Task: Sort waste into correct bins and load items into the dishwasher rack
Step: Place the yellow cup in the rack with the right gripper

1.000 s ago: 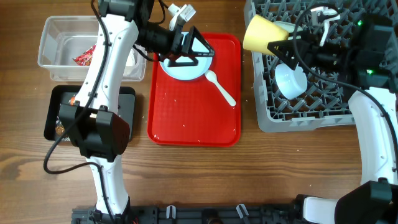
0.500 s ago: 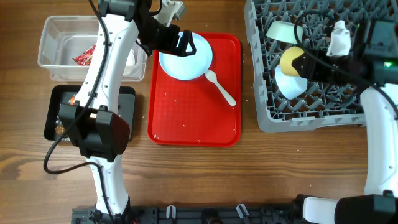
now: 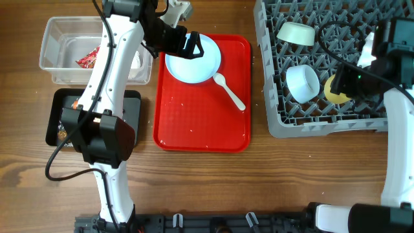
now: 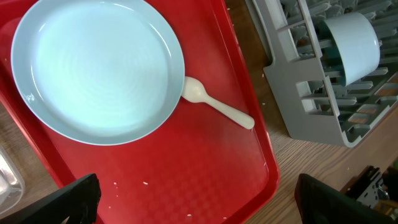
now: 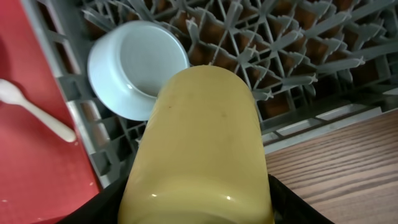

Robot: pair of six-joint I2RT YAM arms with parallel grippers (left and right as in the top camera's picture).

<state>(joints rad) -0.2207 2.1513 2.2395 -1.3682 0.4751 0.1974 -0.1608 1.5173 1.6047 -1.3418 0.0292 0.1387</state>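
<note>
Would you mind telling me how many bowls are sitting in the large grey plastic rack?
2. The pale green round bowl sits toward the grey rack's far edge; the light blue round bowl lies on its side nearer the front. The right arm could hide others.

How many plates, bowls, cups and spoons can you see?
Plates: 1, the light blue plate
Bowls: 2, the pale green bowl and the light blue bowl
Cups: 1, the yellow cup
Spoons: 1, the white spoon
Total: 5
</note>
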